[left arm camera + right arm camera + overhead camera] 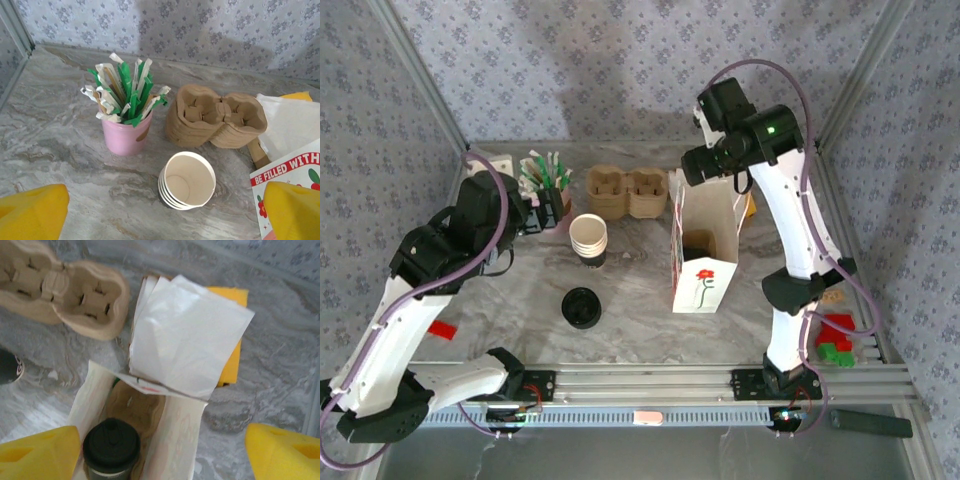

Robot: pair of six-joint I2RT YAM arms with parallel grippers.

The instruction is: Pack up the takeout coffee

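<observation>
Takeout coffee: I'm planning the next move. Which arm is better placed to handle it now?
Right, probably. The right gripper hangs open directly above the bag where the takeout coffee sits; the left gripper is open near the stack of paper cups, away from the bag.

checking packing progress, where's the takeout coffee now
In the right wrist view the takeout coffee sits inside the open paper bag, right of the cup stack.

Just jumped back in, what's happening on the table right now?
The takeout coffee sits inside the open paper bag. The right gripper hangs above the bag, open and holding nothing. The left gripper, open and empty, hovers near the stack of paper cups. A loose black lid lies on the table.
</observation>
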